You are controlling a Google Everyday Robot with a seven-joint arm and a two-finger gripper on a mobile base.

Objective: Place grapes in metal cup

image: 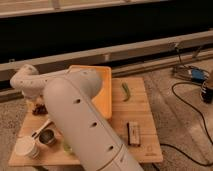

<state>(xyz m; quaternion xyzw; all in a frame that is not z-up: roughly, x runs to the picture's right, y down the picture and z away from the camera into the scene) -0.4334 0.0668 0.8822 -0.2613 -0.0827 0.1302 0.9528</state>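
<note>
Where the white arm [75,115] rises from the bottom edge of the view, it crosses the wooden table [142,117] toward 10 o'clock, bends at a rounded joint beyond the table's left edge, and turns downward. The gripper [36,102] sits at the lower end of that last link, over the table's 9 o'clock edge. It is directly above the grapes [41,109], a little way clear of them. Whether it is open or closed cannot be told, because the wrist housing covers it.

The grapes lie on the table surface at 9 o'clock as a dark reddish cluster. The metal cup [48,137] stands upright at 6 o'clock from the grapes, near them but apart, toward the table's 8 o'clock corner. Its interior is dark, and the grapes are outside it.

A white utensil [40,128] lies tilted between the grapes and the metal cup. A white cup [26,148] stands just beside the metal cup at its 8 o'clock. A small green item [67,147] shows at 3 o'clock from the metal cup, partly hidden by the arm.

An orange tray [104,92] lies at the table's 12 o'clock, its left part covered by the arm. A green pepper [126,91] lies on bare wood at 3 o'clock from the tray. A small dark block [133,134] lies at the table's 5 o'clock. Cables [190,95] run over the floor at 3 o'clock from the table.
</note>
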